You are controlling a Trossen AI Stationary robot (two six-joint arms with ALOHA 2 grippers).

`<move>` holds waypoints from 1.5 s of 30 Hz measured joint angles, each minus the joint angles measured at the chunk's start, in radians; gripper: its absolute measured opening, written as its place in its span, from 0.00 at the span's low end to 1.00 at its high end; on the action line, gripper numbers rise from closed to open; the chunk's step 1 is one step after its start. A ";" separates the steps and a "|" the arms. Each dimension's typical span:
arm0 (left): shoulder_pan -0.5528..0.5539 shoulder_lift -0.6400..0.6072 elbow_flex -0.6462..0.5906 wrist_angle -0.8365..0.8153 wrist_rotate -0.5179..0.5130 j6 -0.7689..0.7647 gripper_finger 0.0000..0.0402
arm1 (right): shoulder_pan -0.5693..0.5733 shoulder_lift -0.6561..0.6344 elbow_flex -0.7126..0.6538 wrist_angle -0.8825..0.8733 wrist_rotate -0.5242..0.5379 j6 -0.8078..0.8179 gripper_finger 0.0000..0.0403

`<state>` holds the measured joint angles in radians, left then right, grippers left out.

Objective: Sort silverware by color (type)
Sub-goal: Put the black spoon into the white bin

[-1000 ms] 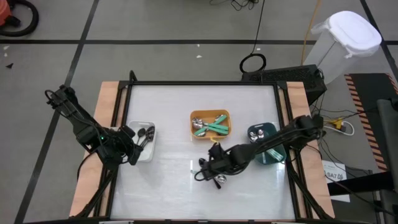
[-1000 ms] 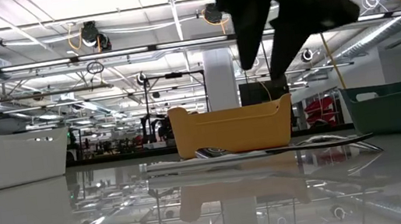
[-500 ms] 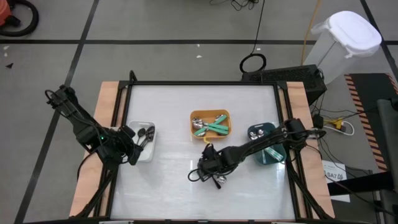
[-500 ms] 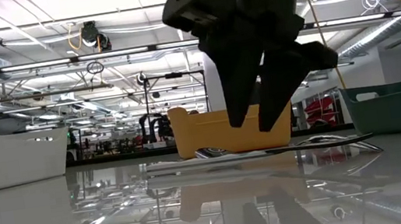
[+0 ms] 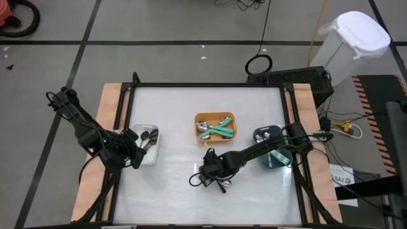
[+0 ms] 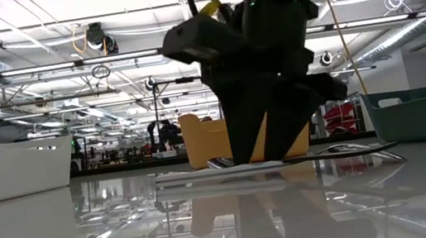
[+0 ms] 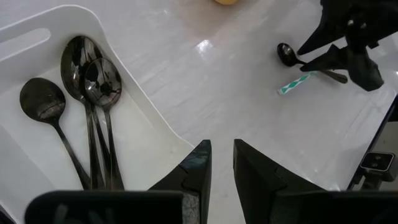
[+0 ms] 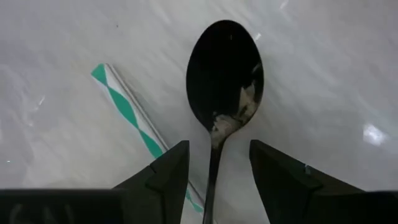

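A black spoon (image 8: 225, 74) lies on the table beside a utensil with a teal-and-white striped handle (image 8: 130, 118). My right gripper (image 8: 214, 168) is low over them, open, pointing steeply down, one finger on each side of the spoon's neck and apart from it. It also shows at table centre (image 5: 210, 175) (image 6: 270, 140). My left gripper (image 7: 222, 168) hangs by the white bin (image 7: 155, 134), its fingers slightly apart with nothing between them. Three black spoons (image 7: 87, 81) lie in that bin. Teal-handled silverware (image 5: 219, 129) lies in the orange bin (image 5: 198, 124).
A dark teal bin (image 5: 270, 147) stands right of the orange one, under my right arm. The white bin (image 5: 147, 149) is at the table's left edge. Wooden rails run along both sides of the table. Bare tabletop lies at the far side and near edge.
My right gripper has come down toward the table and a little toward its left edge, rolling slightly, until its fingers stand on either side of the black spoon. The spoon and the striped utensil have not moved.
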<state>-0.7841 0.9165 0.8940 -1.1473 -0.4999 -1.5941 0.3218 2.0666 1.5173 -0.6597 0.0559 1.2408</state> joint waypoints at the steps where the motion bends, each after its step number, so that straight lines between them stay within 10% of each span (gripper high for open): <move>1: 0.000 0.000 0.000 0.000 0.000 -0.003 0.17 | 0.000 0.013 0.001 0.011 -0.003 0.001 0.41; 16: 0.000 0.063 0.000 0.047 0.001 -0.007 0.17 | -0.001 0.039 0.001 0.003 -0.020 -0.004 0.03; 45: 0.000 0.144 0.000 0.232 -0.006 0.071 0.17 | 0.007 -0.151 -0.001 0.400 0.117 0.062 0.00</move>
<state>-0.7841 1.0608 0.8940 -0.9154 -0.5058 -1.5230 0.3290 1.9159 1.5164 -0.2598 0.1732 1.3025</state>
